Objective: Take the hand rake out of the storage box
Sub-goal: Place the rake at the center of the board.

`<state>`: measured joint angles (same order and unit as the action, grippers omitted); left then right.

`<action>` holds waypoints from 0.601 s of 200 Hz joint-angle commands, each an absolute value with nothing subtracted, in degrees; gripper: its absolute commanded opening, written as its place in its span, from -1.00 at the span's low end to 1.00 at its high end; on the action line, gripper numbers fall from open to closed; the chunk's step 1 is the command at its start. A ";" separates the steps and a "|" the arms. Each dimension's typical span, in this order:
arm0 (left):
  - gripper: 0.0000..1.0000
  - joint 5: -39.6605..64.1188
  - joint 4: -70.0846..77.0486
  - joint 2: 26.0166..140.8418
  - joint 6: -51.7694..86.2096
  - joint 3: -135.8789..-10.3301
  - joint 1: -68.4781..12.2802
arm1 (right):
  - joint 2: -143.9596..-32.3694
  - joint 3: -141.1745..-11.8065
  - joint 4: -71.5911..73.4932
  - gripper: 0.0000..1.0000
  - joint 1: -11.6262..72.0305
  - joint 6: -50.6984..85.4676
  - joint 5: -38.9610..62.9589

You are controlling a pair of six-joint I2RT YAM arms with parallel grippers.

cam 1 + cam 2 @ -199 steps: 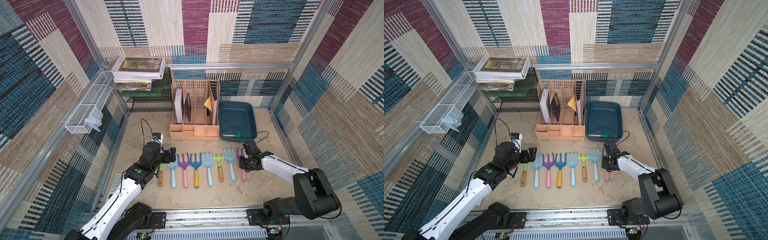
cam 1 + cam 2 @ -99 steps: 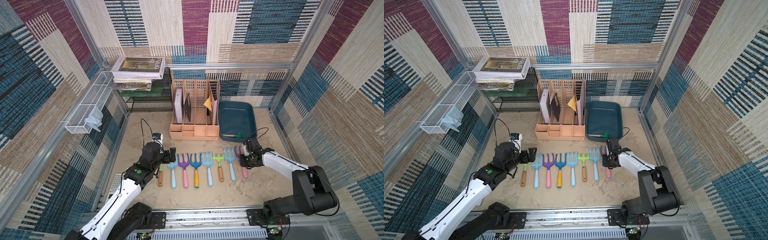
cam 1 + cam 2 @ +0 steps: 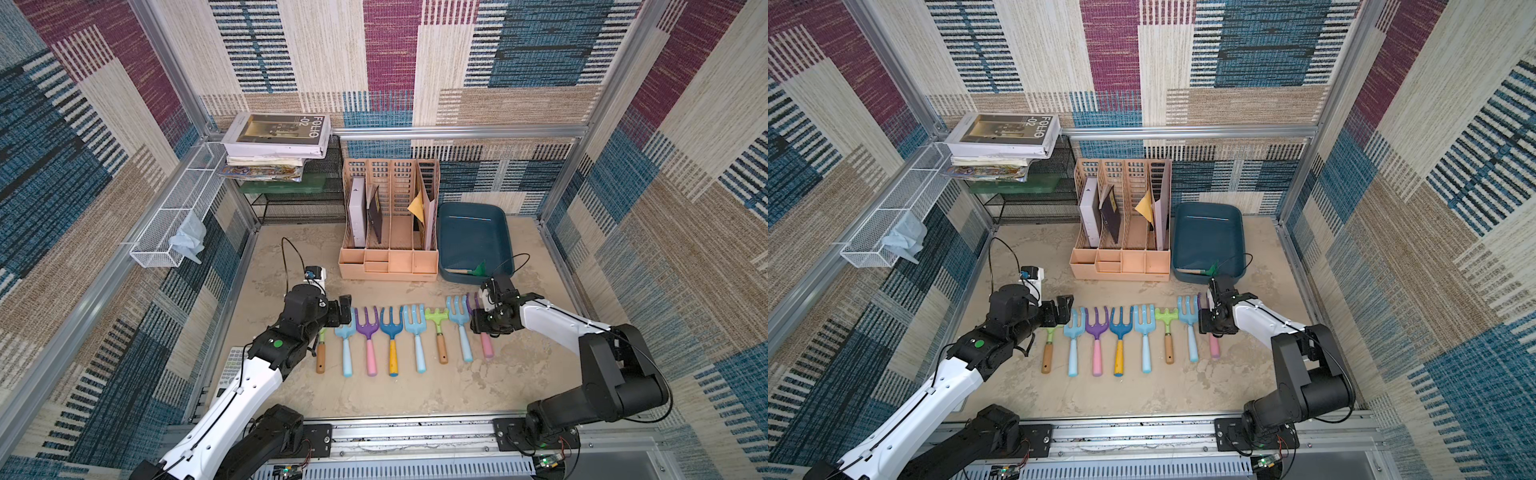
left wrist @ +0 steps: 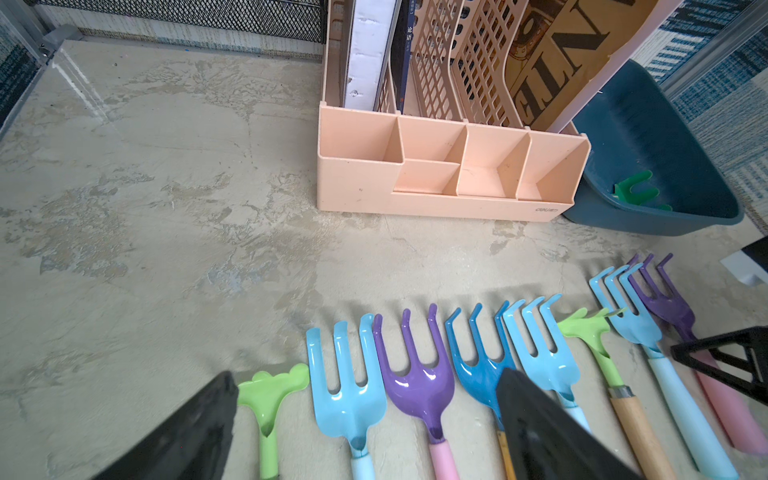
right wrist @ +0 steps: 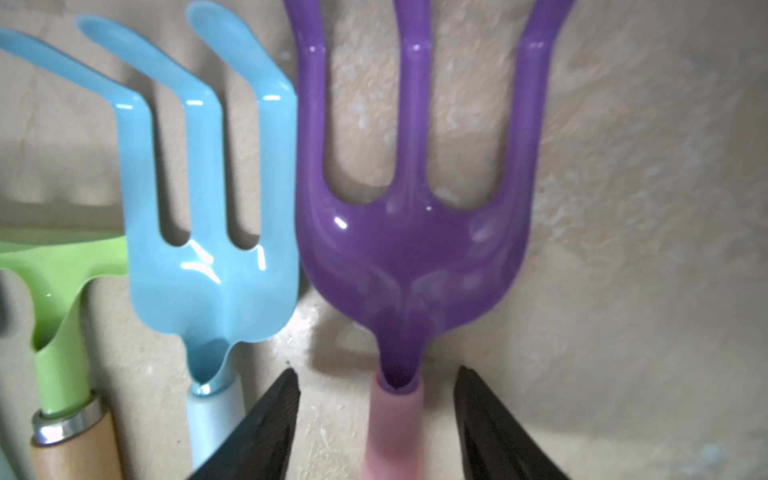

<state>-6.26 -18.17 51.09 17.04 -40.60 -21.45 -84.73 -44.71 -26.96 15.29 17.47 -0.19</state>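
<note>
Bright, even light with soft shadows; right wrist view blurred, top views sharp.

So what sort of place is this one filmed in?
Probably a staged robot test cell, not a real room: an aluminium frame lined with patterned woven panels, a robot arm at a mounting rail, and props like a file organizer and storage box.

pink handle cut off, green rake half hidden
</note>
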 commanded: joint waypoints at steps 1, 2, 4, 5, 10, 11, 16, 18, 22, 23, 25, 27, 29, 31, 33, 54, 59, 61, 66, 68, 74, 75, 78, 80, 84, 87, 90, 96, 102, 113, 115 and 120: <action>0.98 -6.60 -17.31 51.17 16.70 -40.52 -21.40 | -83.29 -48.51 -31.16 0.27 15.29 18.73 -2.19; 0.98 -6.60 -17.31 51.17 16.74 -40.52 -21.42 | -83.13 -48.82 -31.36 0.27 15.29 18.77 -2.24; 0.98 -6.59 -17.29 51.22 16.71 -40.52 -21.40 | -82.81 -49.49 -31.50 0.27 15.29 18.97 -2.30; 0.98 -6.59 -17.30 51.23 16.75 -40.52 -21.42 | -82.58 -49.75 -31.62 0.28 15.29 19.07 -2.29; 0.98 -6.51 -17.23 51.23 16.76 -40.56 -21.44 | -81.82 -51.28 -31.77 0.28 15.36 19.56 -2.24; 0.98 -6.47 -17.18 51.28 16.73 -40.56 -21.44 | -81.65 -51.61 -31.75 0.28 15.37 19.63 -2.17; 0.98 -6.49 -17.22 51.32 16.73 -40.53 -21.44 | -80.77 -53.08 -31.24 0.29 15.38 19.90 -1.77; 0.98 -6.43 -17.23 51.32 16.73 -40.53 -21.44 | -80.42 -53.63 -30.93 0.29 15.38 20.11 -1.69; 0.98 -6.42 -17.14 51.34 16.78 -40.52 -21.41 | -79.80 -54.75 -30.02 0.29 15.38 20.46 -1.69; 0.98 -6.42 -17.14 51.34 16.79 -40.56 -21.43 | -79.71 -55.02 -29.73 0.29 15.38 20.56 -1.73; 0.98 -6.31 -17.10 51.37 16.76 -40.54 -21.38 | -79.36 -55.35 -29.19 0.30 15.38 20.74 -1.86; 0.98 -6.32 -17.06 51.45 16.78 -40.59 -21.43 | -79.12 -55.87 -28.54 0.31 15.38 20.98 -1.98; 0.98 -6.24 -17.05 51.45 16.74 -40.54 -21.44 | -78.91 -56.29 -27.92 0.32 15.27 21.24 -2.23; 0.98 -6.15 -17.05 51.45 16.75 -40.52 -21.40 | -78.75 -56.65 -27.24 0.32 15.29 21.44 -2.51; 0.98 -6.09 -17.05 51.47 16.76 -40.56 -21.39 | -78.68 -57.03 -26.52 0.33 15.25 21.66 -2.74; 0.98 -5.75 -16.96 51.59 16.83 -40.65 -21.38 | -81.91 -60.38 -18.79 0.35 14.84 22.18 -6.65; 0.98 -5.72 -16.96 51.58 16.80 -40.67 -21.44 | -83.89 -61.96 -18.09 0.35 14.44 22.28 -7.28; 0.98 -5.65 -16.96 51.59 16.83 -40.62 -21.42 | -84.85 -62.66 -17.99 0.35 14.25 22.40 -7.49; 0.98 -5.64 -16.96 51.50 16.82 -40.63 -21.42 | -87.41 -64.89 -18.40 0.35 13.54 22.45 -7.56; 0.98 -5.67 -16.98 51.50 16.84 -40.61 -21.44 | -88.50 -65.97 -18.82 0.34 13.32 22.49 -7.56; 0.98 -5.66 -17.09 51.44 16.79 -40.67 -21.45 | -92.08 -69.45 -20.59 0.32 12.60 22.48 -7.86; 0.98 -5.69 -17.12 51.43 16.79 -40.64 -21.40 | -92.71 -70.01 -20.84 0.32 12.41 22.49 -7.97; 0.98 -5.74 -17.14 51.36 16.85 -40.63 -21.44 | -94.51 -71.58 -21.69 0.32 12.09 22.44 -8.50; 0.98 -5.72 -17.14 51.34 16.80 -40.61 -21.44 | -95.68 -72.56 -22.17 0.32 11.90 22.40 -9.00; 0.98 -5.74 -17.09 51.32 16.79 -40.62 -21.45 | -98.01 -74.47 -23.01 0.31 11.53 22.09 -9.70; 0.98 -5.74 -17.06 51.26 16.81 -40.55 -21.42 | -99.66 -75.78 -23.51 0.30 11.36 21.73 -9.98; 0.98 -5.74 -17.01 51.22 16.81 -40.61 -21.40 | -101.07 -77.01 -24.04 0.30 11.10 21.53 -10.32; 0.98 -5.71 -17.07 51.24 16.85 -40.58 -21.41 | -104.04 -78.97 -24.88 0.29 10.76 21.45 -11.48; 0.98 -5.78 -17.10 51.24 16.83 -40.56 -21.42 | -106.41 -80.47 -25.30 0.27 10.28 21.57 -12.37; 0.98 -5.80 -16.95 51.33 16.79 -40.52 -21.42 | -109.83 -82.37 -25.21 0.21 9.28 21.45 -11.33; 0.98 -5.87 -16.96 51.37 16.83 -40.52 -21.44 | -110.27 -82.60 -25.04 0.20 9.13 21.36 -11.14; 0.98 -5.75 -16.92 51.45 16.75 -40.65 -21.42 | -111.37 -83.15 -24.67 0.19 8.86 21.21 -10.89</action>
